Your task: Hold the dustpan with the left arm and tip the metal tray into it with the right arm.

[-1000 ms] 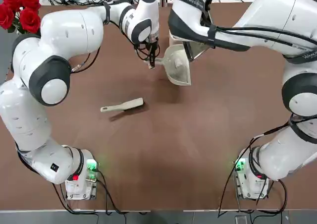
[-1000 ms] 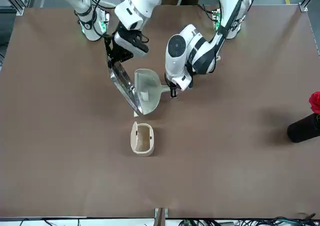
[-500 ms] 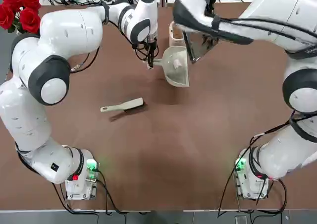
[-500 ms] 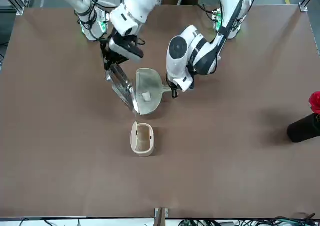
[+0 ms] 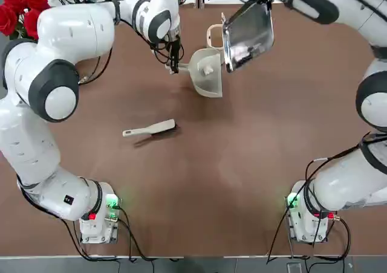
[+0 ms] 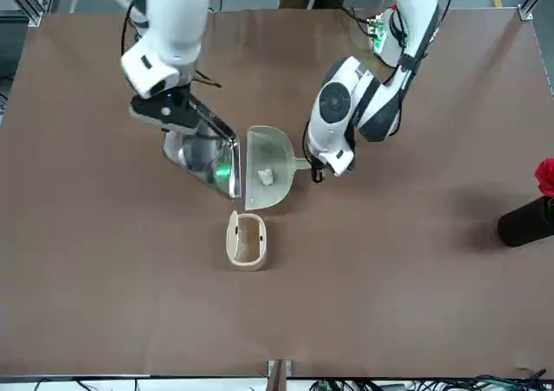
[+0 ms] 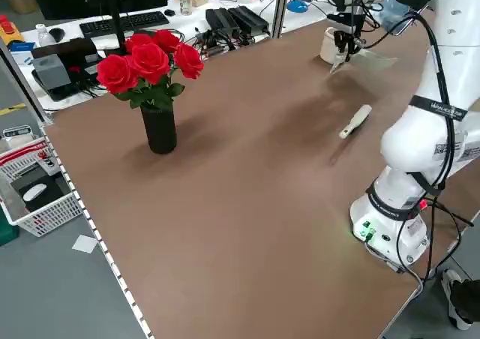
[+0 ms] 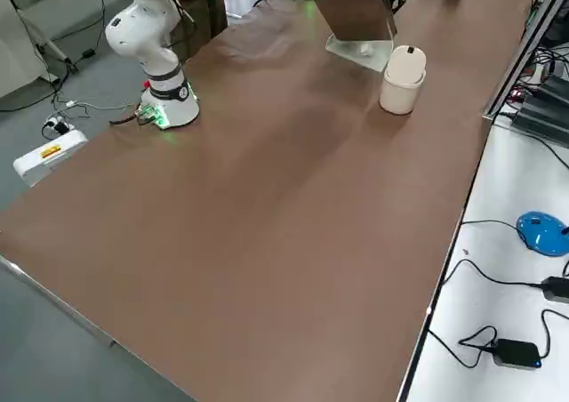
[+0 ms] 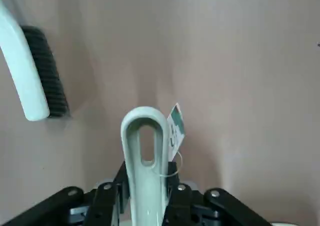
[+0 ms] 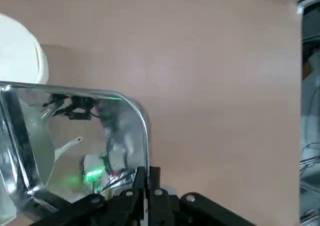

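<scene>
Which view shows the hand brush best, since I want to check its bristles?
The left wrist view: the brush lies close, dark bristles plain. The top and left side views show it small; the front and right side views don't show it.

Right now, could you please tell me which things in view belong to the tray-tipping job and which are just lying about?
In the job:
- dustpan, its handle in the left jaws
- metal tray, its rim in the right jaws

Just lying about:
- hand brush
- cream cup
- roses in a black vase
</scene>
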Tool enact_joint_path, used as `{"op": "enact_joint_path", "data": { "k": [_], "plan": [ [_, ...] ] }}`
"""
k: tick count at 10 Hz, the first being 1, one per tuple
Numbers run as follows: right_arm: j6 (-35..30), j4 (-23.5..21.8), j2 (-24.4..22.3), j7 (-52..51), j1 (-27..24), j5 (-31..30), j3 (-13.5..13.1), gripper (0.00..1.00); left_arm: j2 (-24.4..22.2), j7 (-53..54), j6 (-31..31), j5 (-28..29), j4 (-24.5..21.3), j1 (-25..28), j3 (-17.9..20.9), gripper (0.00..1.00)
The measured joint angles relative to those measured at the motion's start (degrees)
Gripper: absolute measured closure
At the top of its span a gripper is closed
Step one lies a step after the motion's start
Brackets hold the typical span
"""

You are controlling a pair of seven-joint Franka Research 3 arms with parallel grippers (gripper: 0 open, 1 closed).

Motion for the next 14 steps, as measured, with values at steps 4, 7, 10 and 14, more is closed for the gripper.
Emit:
{"op": "enact_joint_path", "data": {
  "k": [4,7,10,14],
  "plan": [
    [4.78,-2.02,-4.94,-10.45,-0.85,17.3,-18.59,0.96,-2.55,5.61,-1.92,-0.52,-1.35,1.96,-0.2,0.67],
    [11.29,-11.42,-8.6,-22.95,-1.12,27.97,-33.59,0.96,-3.89,9.7,-5.34,-0.55,-1.4,4.53,-0.29,0.67],
    [16.58,-21.38,-9.23,-36.89,-1.4,34.94,-45.42,0.96,-5.28,10.82,-5.52,-0.56,-1.14,7.98,-0.38,0.67],
    [25.22,-34.56,-6.89,-50.22,-1.6,42.01,-53.14,0.96,-6.03,13.23,-5.46,-0.57,2.81,10.85,-0.23,0.67]
  ]
}}
